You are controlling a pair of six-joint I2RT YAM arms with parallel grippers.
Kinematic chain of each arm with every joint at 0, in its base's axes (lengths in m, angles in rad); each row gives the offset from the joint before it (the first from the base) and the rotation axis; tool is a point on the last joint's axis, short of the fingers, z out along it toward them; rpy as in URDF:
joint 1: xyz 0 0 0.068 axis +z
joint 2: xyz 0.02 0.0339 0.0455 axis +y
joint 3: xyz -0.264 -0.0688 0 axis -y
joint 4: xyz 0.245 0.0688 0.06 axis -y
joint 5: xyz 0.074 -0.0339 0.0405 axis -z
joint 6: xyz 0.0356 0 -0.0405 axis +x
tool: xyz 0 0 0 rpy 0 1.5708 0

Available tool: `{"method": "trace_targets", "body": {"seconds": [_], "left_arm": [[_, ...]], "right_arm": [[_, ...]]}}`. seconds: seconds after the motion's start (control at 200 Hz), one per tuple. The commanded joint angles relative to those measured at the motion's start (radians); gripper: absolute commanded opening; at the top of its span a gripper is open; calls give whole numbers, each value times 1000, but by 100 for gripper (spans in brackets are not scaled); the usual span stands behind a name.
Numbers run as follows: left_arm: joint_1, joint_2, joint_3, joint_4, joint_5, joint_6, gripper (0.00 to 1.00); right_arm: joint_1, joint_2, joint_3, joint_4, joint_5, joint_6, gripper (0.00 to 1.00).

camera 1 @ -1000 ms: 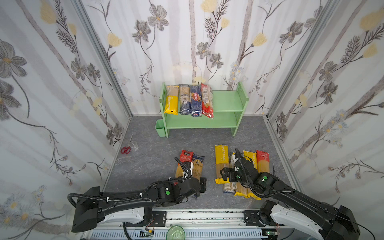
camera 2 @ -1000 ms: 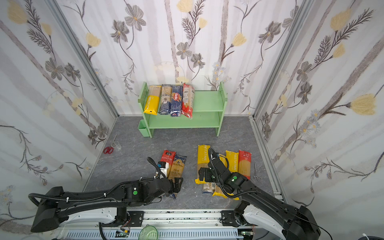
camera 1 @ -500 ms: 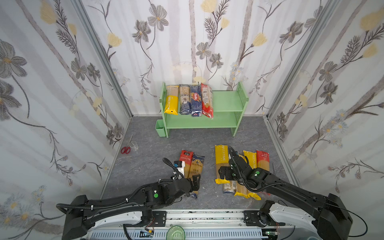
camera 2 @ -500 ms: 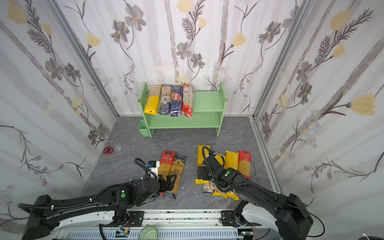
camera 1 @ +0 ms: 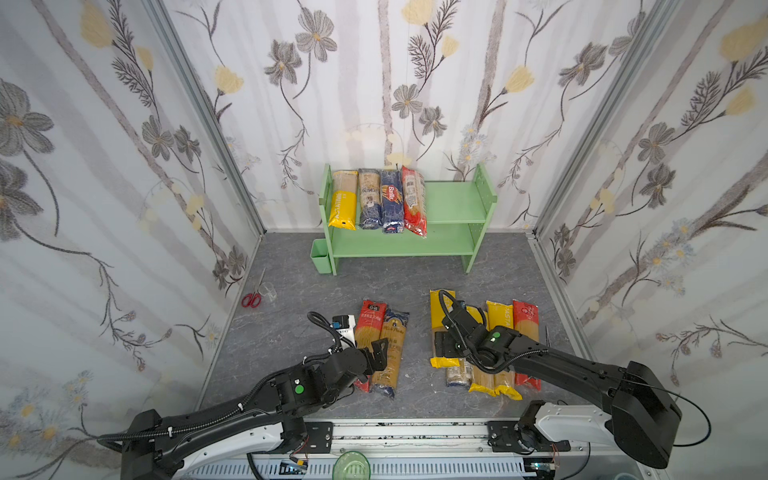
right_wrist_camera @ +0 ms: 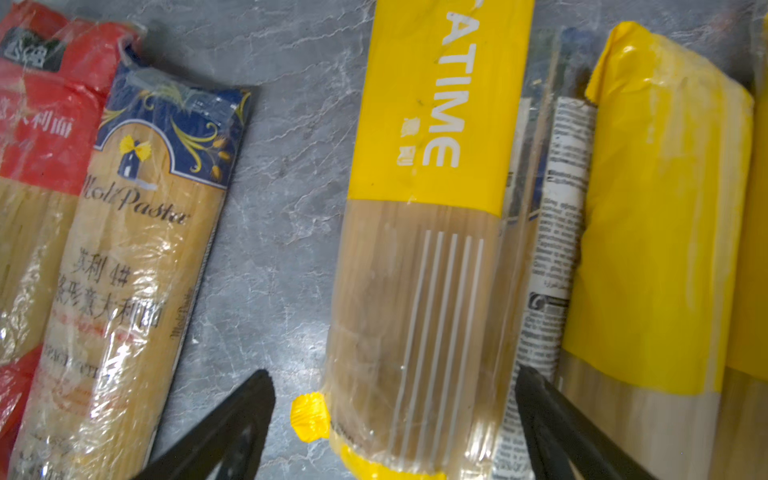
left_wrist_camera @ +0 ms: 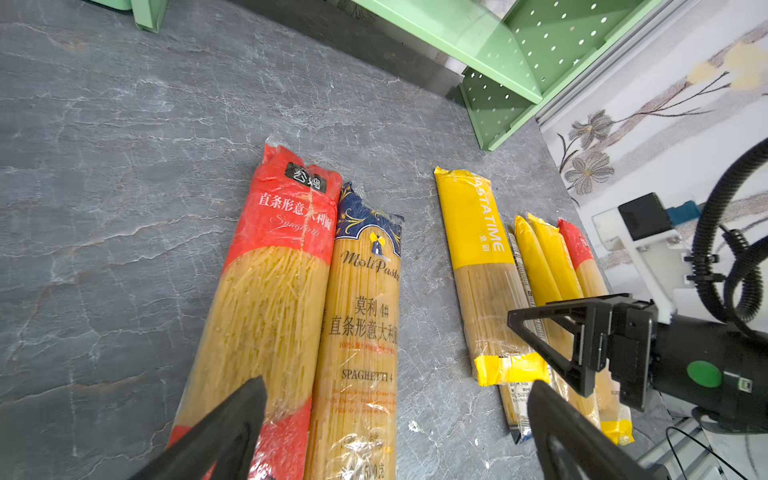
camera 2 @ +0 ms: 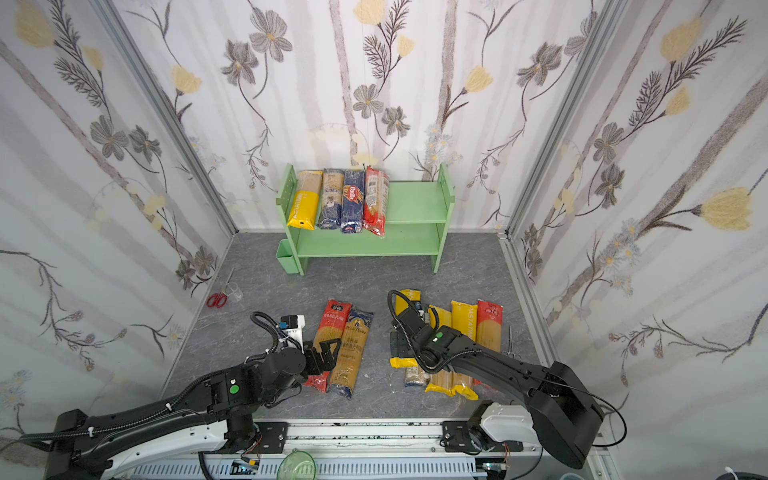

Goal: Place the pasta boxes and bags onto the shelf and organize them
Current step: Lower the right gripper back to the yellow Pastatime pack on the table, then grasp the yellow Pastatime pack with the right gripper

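Left wrist: "MoliPasta SPAGHETTI" bag [left_wrist_camera: 359, 316], "ASTATIME" bag [left_wrist_camera: 478, 232]; left jaws, right jaws apart.

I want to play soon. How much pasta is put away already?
Four packs lie on the shelf's top level. Nothing is held yet: the right gripper is open around a yellow pack, the left gripper open above the red and blue packs. Seven wait on the floor.

Pastatime bag [right_wrist_camera: 432, 257], yellow-ended, white-striped, framed by right jaws. MoliPasta bag [left_wrist_camera: 361, 311], navy-gold crested, framed by left jaws; red-ended spaghetti bag [left_wrist_camera: 270, 291] overlapped by one jaw.
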Motion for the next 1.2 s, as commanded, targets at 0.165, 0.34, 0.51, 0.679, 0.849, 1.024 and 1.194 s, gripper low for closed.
{"method": "trace_targets", "body": {"seconds": [0.165,0.34,0.51,0.679,0.849,1.024,1.194], "left_arm": [[7,-74,-18,-8,-1,29,100],[8,-148,-38,-17,4,32,100],[11,-200,-50,-34,2,35,100],[12,-219,-44,-51,1,47,100],[15,-220,-35,-60,-4,65,100],[16,-221,-22,-68,-1,68,100],[18,-216,-12,-74,-8,66,100]], "right_arm": [[37,178,122,-73,135,15,91],[69,321,191,-122,169,35,90],[90,423,249,-199,224,81,90],[89,457,257,-199,217,98,89],[88,500,252,-192,207,111,69],[87,501,220,-140,173,116,47],[82,438,173,-80,131,107,33]]}}
